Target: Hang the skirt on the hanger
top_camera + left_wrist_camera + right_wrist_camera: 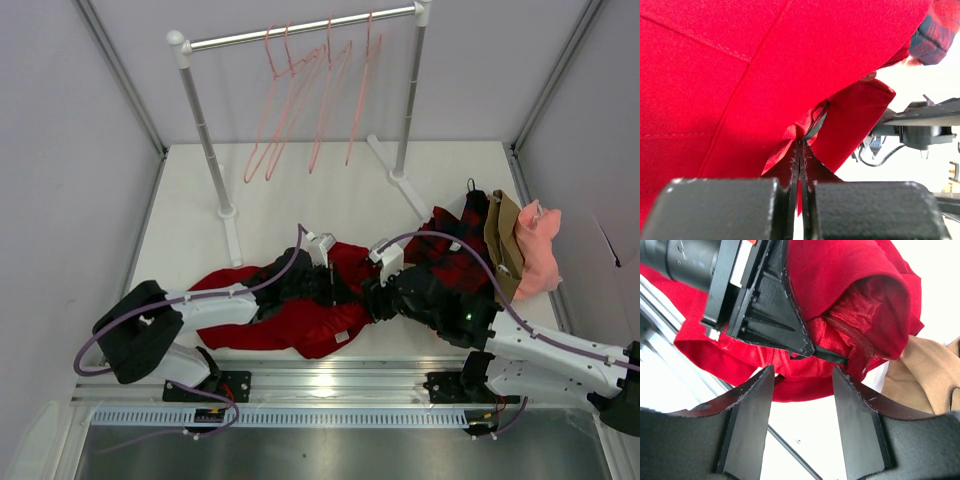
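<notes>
Skirt (300,322) cloth, deep red and plain, lies crumpled on the white desk (300,200) on the near side of the clothes rack (300,30), well apart from it. My left end effector (800,165) is pressed together on that skirt: its tips meet on a pinch of the red edge, right where a thin black loop (816,124) comes out of the fabric, and red cloth fills nearly all of my left wrist view above the pinch. My right end effector (802,372) stands with its fingers (752,410) apart and nothing between them. Its tips point at a rolled red fold and at the same black loop, which lie just beyond them, and I cannot tell whether they touch the cloth. From above, the two end effectors sit close together at the right end of the skirt. Four salmon-pink wire hangers (285,105) hang by their hooks from the rack's bar, all bare, far from the skirt. Off the rack's right foot, on the near side, a red-and-black plaid garment (455,250) is heaped beside the skirt, with a tan garment (503,240) and a salmon-pink garment (540,250) farther right.
</notes>
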